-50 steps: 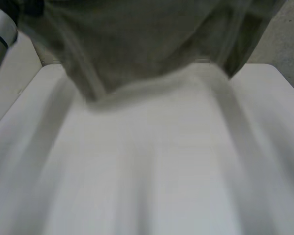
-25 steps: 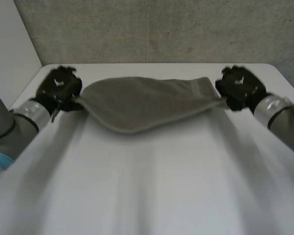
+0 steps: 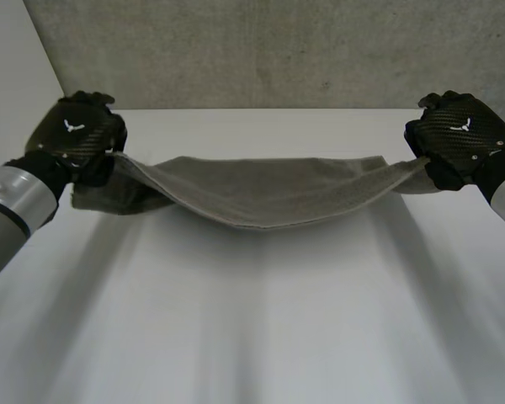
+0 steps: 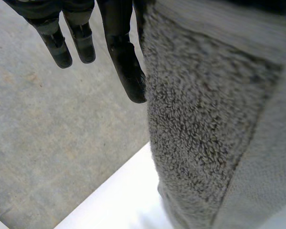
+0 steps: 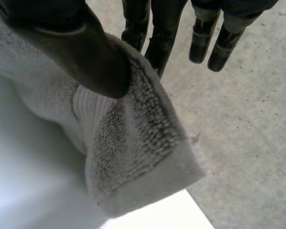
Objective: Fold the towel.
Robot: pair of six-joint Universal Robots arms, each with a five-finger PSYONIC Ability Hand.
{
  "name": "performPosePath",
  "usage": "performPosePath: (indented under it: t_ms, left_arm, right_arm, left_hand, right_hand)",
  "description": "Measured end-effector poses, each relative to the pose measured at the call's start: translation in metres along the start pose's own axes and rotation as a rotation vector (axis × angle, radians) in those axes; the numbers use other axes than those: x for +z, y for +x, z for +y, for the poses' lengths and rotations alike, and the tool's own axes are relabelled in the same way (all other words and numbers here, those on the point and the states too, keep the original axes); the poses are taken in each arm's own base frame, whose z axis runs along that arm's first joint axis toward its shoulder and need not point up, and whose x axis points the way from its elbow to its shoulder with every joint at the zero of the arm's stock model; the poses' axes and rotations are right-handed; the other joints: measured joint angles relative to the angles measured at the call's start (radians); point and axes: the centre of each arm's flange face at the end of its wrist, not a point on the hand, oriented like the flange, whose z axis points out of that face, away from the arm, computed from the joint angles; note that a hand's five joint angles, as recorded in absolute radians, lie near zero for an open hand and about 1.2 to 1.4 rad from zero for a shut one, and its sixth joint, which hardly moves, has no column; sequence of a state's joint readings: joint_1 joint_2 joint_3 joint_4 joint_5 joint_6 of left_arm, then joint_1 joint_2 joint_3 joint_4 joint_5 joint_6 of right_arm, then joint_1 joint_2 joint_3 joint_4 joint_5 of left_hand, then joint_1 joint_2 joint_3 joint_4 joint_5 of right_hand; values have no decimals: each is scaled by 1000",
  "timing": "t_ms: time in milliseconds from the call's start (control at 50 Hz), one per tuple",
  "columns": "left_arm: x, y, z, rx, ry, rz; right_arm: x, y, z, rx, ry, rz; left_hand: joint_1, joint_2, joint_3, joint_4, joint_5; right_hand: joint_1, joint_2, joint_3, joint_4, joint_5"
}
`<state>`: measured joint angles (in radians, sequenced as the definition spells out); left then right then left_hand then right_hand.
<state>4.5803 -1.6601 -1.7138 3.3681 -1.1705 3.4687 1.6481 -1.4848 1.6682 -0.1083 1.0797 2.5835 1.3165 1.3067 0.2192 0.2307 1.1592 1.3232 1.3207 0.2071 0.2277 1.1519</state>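
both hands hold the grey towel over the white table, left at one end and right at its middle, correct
Not quite. The right hand is not at the middle of the towel but at its other end, pinching a corner, as the head view shows. The left hand does hold one end, over the white table.

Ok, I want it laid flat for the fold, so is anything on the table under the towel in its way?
Nothing visible does. The towel hangs stretched between the left hand and right hand, each pinching one end, and the white table below shows no other object.
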Motion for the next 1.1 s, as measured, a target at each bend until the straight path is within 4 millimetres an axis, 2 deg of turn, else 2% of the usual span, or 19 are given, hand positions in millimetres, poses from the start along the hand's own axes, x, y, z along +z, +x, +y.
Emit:
performPosePath:
  t_ms: [120,200,340,440,500,560,580,600,620,680,740,800,860,920,940,980,1000,1080,1100]
  left_arm:
    - [-5,0,-7,-44,-6,2]
    - [3,-3,-2,-53,-19,3]
    - [44,-16,8,-38,-10,-6]
    - [86,-32,-3,2,78,-33]
    - [105,-43,-25,36,173,-64]
    - [116,-54,-62,79,311,-106]
    - [116,-57,-77,92,361,-120]
    - [115,-60,-93,104,414,-132]
    - [114,-61,-100,109,438,-139]
    - [106,-66,-129,125,539,-157]
    - [101,-68,-136,128,573,-158]
    - [99,-67,-129,127,567,-144]
    - [99,-63,-109,119,521,-112]
    - [99,-52,-70,105,429,-45]
    - [99,-50,-65,104,415,-35]
    - [95,-39,-34,99,340,11]
    - [93,-37,-27,99,322,22]
    - [79,-19,23,112,191,82]
    - [77,-17,27,114,178,88]
  right_arm:
    - [-4,-5,-1,18,-27,-46]
    - [5,-3,1,20,-37,-61]
    - [53,10,0,-13,4,-54]
    - [97,28,-18,-82,94,15]
    - [120,36,-30,-120,152,62]
    - [140,43,-45,-153,220,121]
    - [143,52,-59,-161,263,158]
    - [141,63,-77,-163,317,202]
    - [139,68,-85,-162,340,221]
    - [122,96,-128,-128,466,296]
    - [109,105,-142,-87,509,297]
    - [103,104,-134,-52,491,262]
    - [102,97,-115,-35,440,222]
    - [101,80,-82,-22,353,162]
    - [101,76,-76,-20,337,150]
    - [99,60,-50,-10,268,99]
    - [99,56,-45,-7,254,88]
    - [86,21,1,11,127,-25]
    - [84,17,7,13,110,-40]
  left_hand:
    - [0,0,0,0,0]
    - [0,0,0,0,0]
    - [1,0,0,0,0]
    - [1,0,0,0,0]
    - [2,0,0,0,0]
    - [2,0,0,0,0]
    - [2,1,0,0,0]
    - [2,1,0,0,0]
    - [3,1,0,0,0]
    - [2,2,0,0,0]
    - [2,2,0,0,0]
    - [2,3,0,0,0]
    - [2,3,0,0,0]
    - [2,2,0,0,0]
    - [2,2,0,0,0]
    - [2,2,0,0,0]
    - [2,2,0,0,0]
    - [2,2,0,0,0]
    - [2,2,0,0,0]
  right_hand:
    - [0,0,0,0,0]
    - [0,0,0,0,0]
    - [0,0,0,0,0]
    - [0,0,0,0,0]
    - [0,0,0,0,0]
    - [0,0,0,0,0]
    - [0,0,0,0,0]
    - [0,0,0,0,0]
    - [0,0,0,0,0]
    - [0,0,0,0,0]
    - [0,0,0,0,1]
    - [0,0,0,0,1]
    - [0,0,0,0,1]
    - [0,0,0,0,1]
    - [0,0,0,0,1]
    - [0,0,0,0,1]
    - [0,0,0,0,1]
    - [0,0,0,0,1]
    - [0,0,0,0,1]
